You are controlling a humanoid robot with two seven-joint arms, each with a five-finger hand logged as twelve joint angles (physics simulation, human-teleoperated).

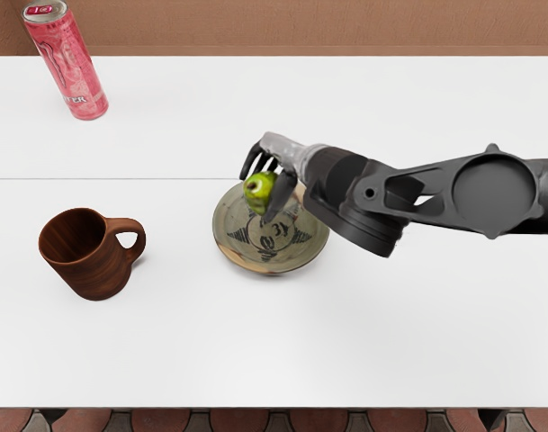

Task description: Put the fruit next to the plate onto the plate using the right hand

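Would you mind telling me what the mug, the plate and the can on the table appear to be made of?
The mug looks like wood: reddish-brown, streaked grain, soft sheen. The plate seems glazed ceramic: olive-tan, glossy, with a dark painted motif. The can is probably thin metal: silvery rim, shiny red print.

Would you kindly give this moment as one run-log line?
right hand: shut on green fruit | fruit: over plate, far side, not released | left hand: not in view | mug, can: left of plate
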